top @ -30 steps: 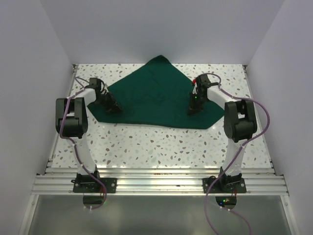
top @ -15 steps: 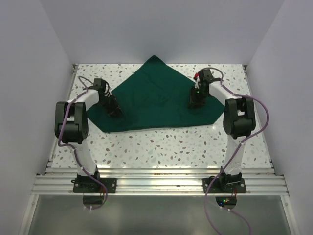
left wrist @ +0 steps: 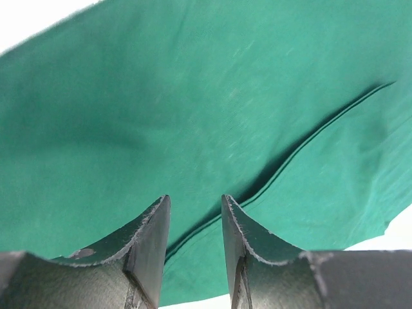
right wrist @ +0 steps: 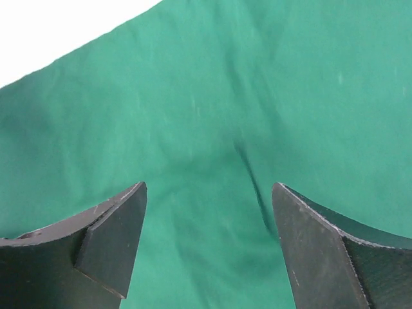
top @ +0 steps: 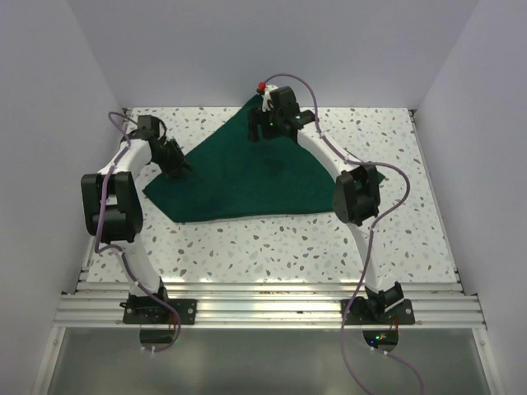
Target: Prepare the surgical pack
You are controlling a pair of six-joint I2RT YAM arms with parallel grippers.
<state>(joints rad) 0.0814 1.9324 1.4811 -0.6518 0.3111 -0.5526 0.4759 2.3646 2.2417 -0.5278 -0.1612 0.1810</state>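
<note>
**Position.** The surgical pack (top: 247, 177) is spread flat on the table (top: 272, 247) as a rough triangle. Its apex points at the far wall and its broad edge faces the arm bases. Nothing else is seen lying on it.

**Change over the last second.**
- The right hand (top: 265, 127) has been taken off the right part of the cloth and carried across to the far apex. Its jaws are spread wide with nothing between them. A short crease (right wrist: 251, 180) is seen in the fabric below. The cloth is not touched.
- The left hand (top: 177, 163) has been drawn back toward the cloth's left edge. Its jaws are narrowly parted with nothing pinched. A doubled edge (left wrist: 309, 145) is seen running beneath it.
- The near edge's left part has been moved out toward the arm bases and straightened a little.

**Meaning (judged).** A spreading or dragging pull appears finished, with both grips let go. The reach to the apex suggests a new grasp there, perhaps to fold that corner toward the near side. The pack is judged far from finished.

**Edges and room.**
- The apex lies close to the table's far edge, so little room is left beyond it.
- The right corner is partly hidden behind the right arm's elbow.
- The left corner lies just beside the left arm.
- A broad strip of bare table is left between the near edge and the rail (top: 272, 309), and the fold could be brought there.
- The side walls stand close, so wide outward swings are ill-advised.
</note>
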